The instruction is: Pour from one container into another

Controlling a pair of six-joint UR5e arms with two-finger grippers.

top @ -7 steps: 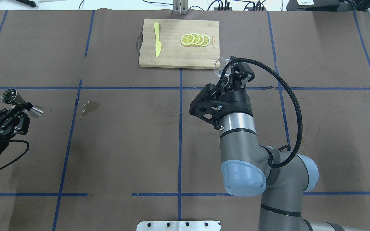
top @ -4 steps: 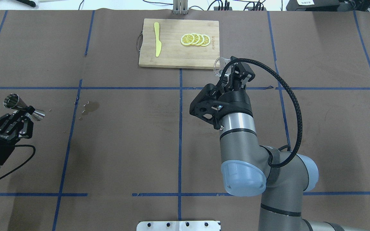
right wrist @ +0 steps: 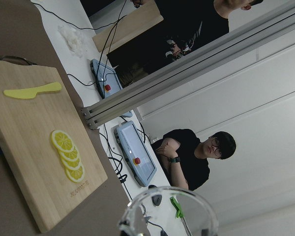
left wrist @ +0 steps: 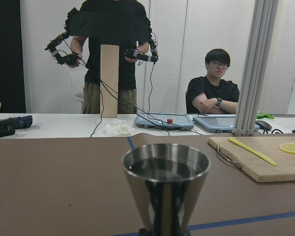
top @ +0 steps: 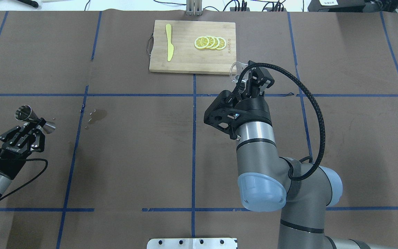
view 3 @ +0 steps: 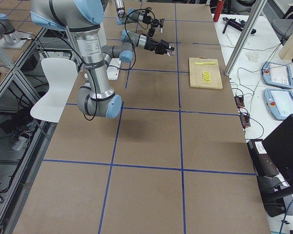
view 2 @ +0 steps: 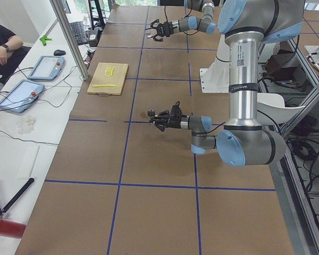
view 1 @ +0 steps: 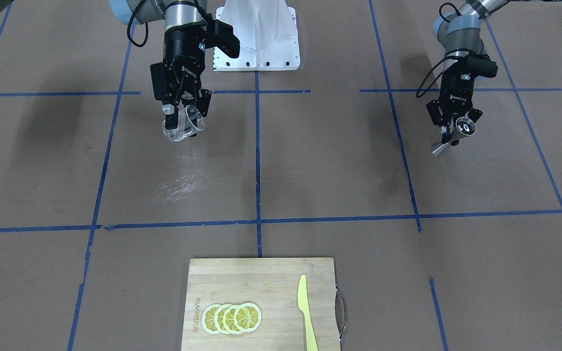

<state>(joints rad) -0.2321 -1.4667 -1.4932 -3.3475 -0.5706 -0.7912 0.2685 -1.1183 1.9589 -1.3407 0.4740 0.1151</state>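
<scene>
My left gripper is shut on the waist of a steel double-cone jigger, held above the table's left side. In the left wrist view the jigger stands upright with its open cup on top. The front-facing view shows the same jigger and left gripper on its right. My right gripper is shut on a clear glass, held tilted in the air just short of the cutting board's near right corner. The glass shows below the right gripper, and its rim fills the bottom of the right wrist view.
A bamboo cutting board lies at the far middle with lemon slices and a yellow knife. A wet stain marks the brown cover right of the jigger, and a wet patch lies below the glass. People are beyond the far edge.
My left arm has moved down a little, carrying the jigger with it. The right arm and the glass have not moved.
</scene>
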